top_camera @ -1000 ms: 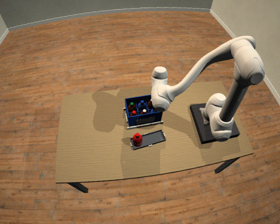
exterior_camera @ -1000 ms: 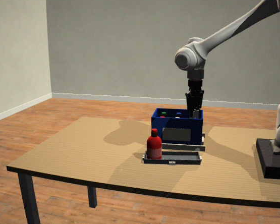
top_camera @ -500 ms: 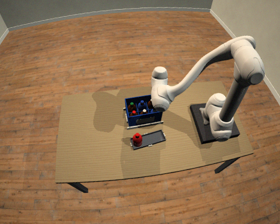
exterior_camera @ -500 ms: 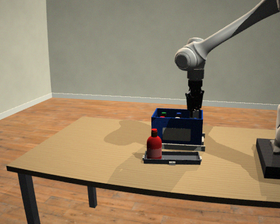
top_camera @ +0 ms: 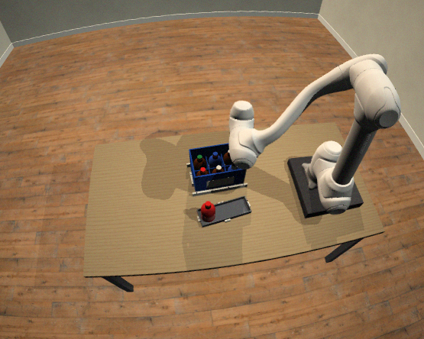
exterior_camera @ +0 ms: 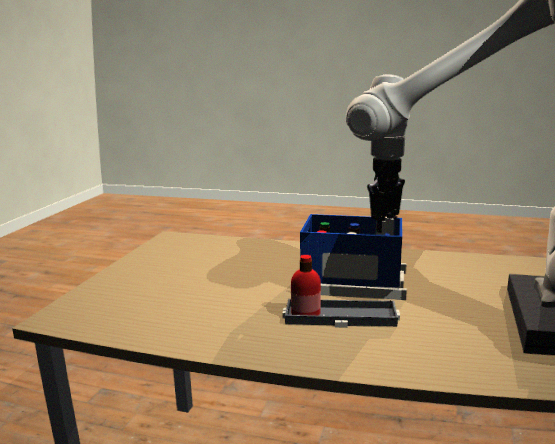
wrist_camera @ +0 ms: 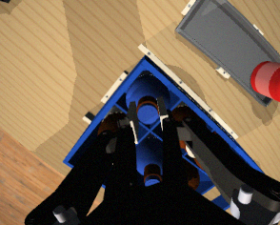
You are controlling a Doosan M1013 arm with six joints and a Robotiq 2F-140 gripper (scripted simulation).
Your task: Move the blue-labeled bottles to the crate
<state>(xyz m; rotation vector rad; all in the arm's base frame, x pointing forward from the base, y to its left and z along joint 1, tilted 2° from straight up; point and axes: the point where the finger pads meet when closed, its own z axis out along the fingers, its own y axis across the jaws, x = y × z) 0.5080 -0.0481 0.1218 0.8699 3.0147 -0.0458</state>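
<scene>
Black pincer [exterior_camera: 387, 218] [wrist_camera: 148, 108] gripping blue-capped bottle [wrist_camera: 148, 113], smooth blue crate [top_camera: 219, 181] [exterior_camera: 313, 260] [wrist_camera: 81, 146]

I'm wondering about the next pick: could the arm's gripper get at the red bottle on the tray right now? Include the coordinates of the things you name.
Probably not yet: the gripper [exterior_camera: 385, 225] [wrist_camera: 148, 108] is shut on a blue bottle [wrist_camera: 148, 112] inside the crate [top_camera: 219, 180] [exterior_camera: 351, 245] [wrist_camera: 86, 143].

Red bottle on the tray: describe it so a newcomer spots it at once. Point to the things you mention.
On the table [top_camera: 138, 244] [exterior_camera: 181, 295] [wrist_camera: 33, 86], find the tall blue crate [top_camera: 199, 185] [exterior_camera: 388, 265] [wrist_camera: 87, 138], then the shallow gray tray [top_camera: 234, 208] [exterior_camera: 356, 312] [wrist_camera: 219, 33] beside it. The red bottle [top_camera: 208, 212] [exterior_camera: 306, 290] [wrist_camera: 270, 80] stands upright at one end of that tray. Unlike the crate's red-capped bottle [top_camera: 202, 170] [exterior_camera: 322, 231], its body is red too, with a pinkish label.
</scene>
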